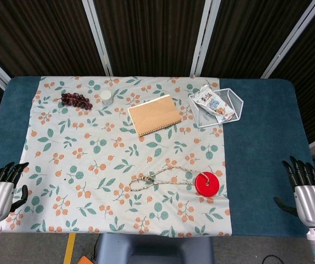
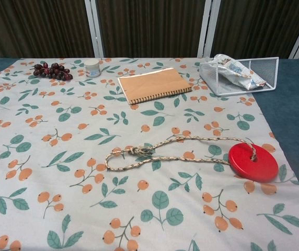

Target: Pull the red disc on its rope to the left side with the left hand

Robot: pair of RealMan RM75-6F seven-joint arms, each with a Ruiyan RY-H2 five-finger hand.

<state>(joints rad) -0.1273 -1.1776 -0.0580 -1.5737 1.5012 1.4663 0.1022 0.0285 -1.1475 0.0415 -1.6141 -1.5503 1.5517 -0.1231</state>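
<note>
I am at the start: my left hand (image 1: 0, 192) waits open at the table's left edge, holding nothing. The red disc (image 1: 206, 183) lies right of centre; next I reach for its rope (image 1: 152, 180), knotted loop nearest

A lab-like test table (image 1: 256, 154), floral cloth (image 1: 91, 165), dark panelled backdrop (image 1: 146, 33)

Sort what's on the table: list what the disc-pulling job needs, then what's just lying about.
Job:
red disc
rope
left hand

Lying about:
grapes
small white jar
brown notebook
wire basket
snack packet
</note>
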